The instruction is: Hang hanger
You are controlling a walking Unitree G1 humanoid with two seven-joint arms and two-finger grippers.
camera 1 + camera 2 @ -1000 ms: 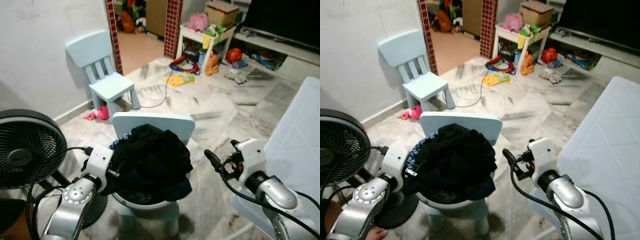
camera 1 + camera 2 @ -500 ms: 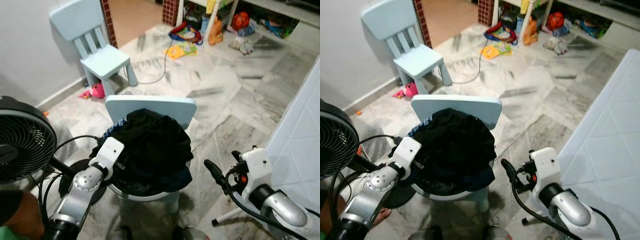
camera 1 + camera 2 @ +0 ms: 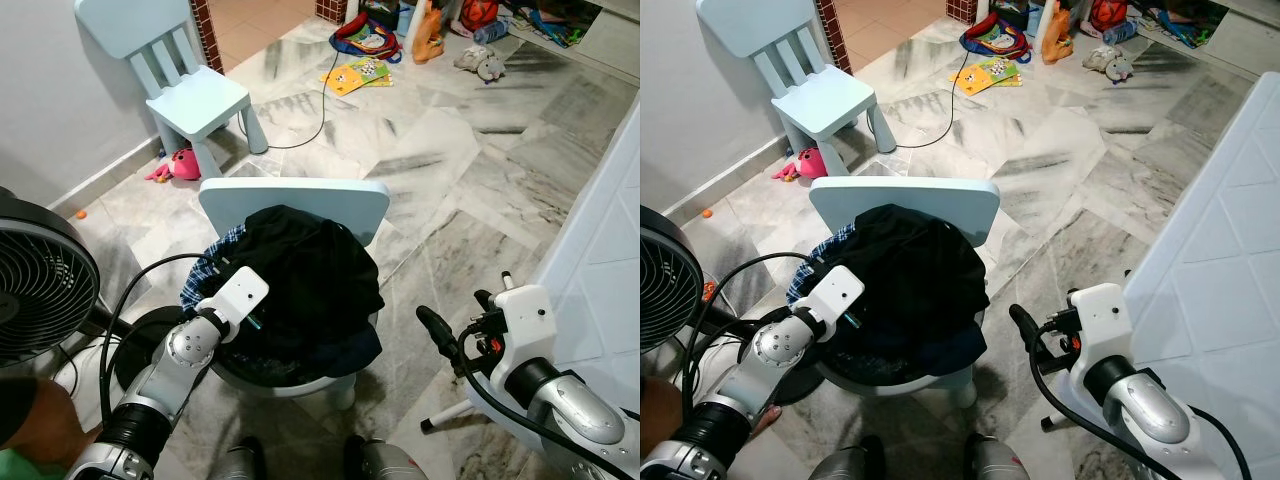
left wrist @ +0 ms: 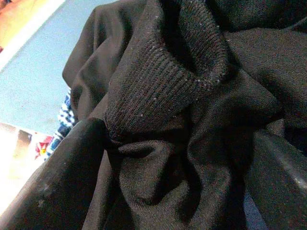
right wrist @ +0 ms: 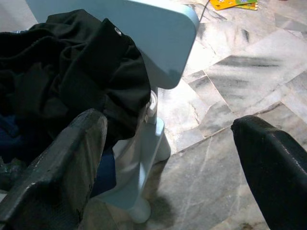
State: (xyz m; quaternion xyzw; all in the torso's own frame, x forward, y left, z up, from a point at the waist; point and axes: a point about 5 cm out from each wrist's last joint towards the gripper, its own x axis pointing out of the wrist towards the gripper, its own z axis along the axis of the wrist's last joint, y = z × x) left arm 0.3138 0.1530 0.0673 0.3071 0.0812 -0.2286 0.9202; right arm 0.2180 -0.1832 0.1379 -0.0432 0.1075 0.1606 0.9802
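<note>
Reaching into black clothes [image 3: 305, 280] heaped on a chair [image 3: 300, 205], the left gripper [image 4: 158, 158] spreads released around folds; no hanger visible. Right gripper [image 5: 168, 158] waits alongside, unclenched. Next: clench fabric.

- Location type: lived-in family home, main living room
- Flooring: grey-veined marble tiles [image 3: 470, 190]
- Children's furniture: two pale blue child chairs [image 3: 190, 85]
- Scattered toys [image 3: 365, 45] and a picture book [image 3: 358, 73] on the floor
- Standing fan [image 3: 40, 275] and a basin of laundry [image 3: 300, 275]
</note>
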